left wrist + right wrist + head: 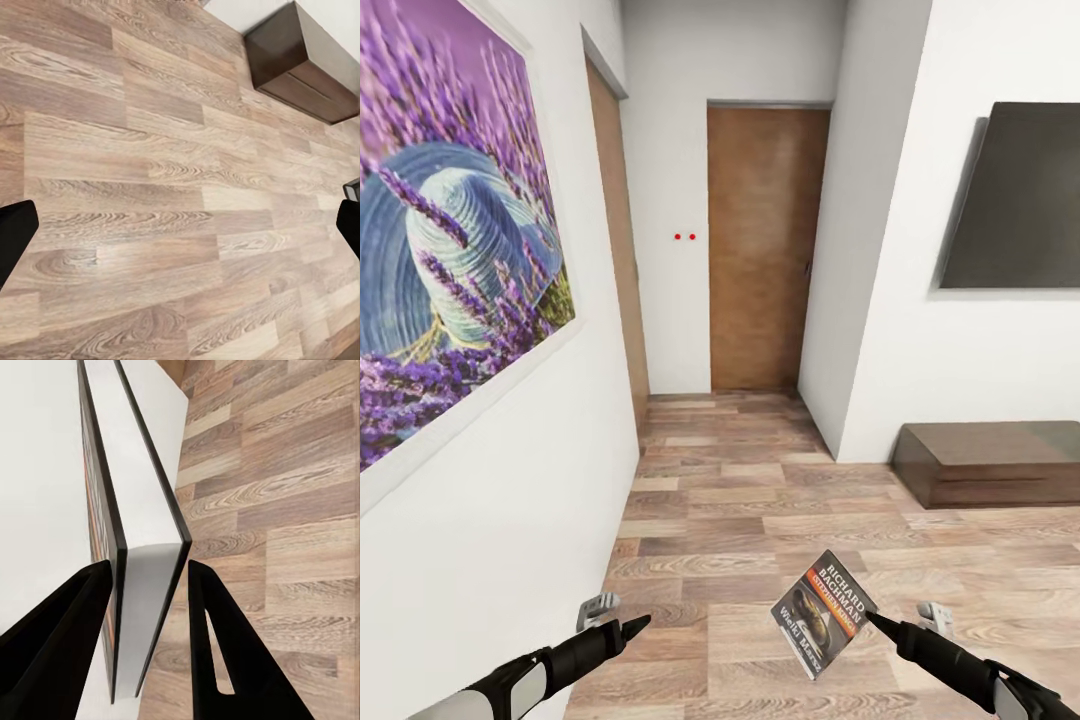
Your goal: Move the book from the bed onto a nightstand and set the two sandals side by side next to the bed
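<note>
While pinched: book (823, 613), right tool (150, 577)

the floor (760, 520) looks like matt wood planks with strong grain. the door (765, 250) is smooth brown wood. the low cabinet (990, 462) at right is dark, glossy wood. the book (822, 612) has a glossy paper cover and white page edges.

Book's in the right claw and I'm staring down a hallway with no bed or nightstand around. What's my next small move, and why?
Probably turn the base in place to look for a nightstand, keeping the right claw shut on the thick dark hardcover with the orange band. Ahead are a closed brown wooden door and white walls, and the left claw hangs open over plank floor.
</note>
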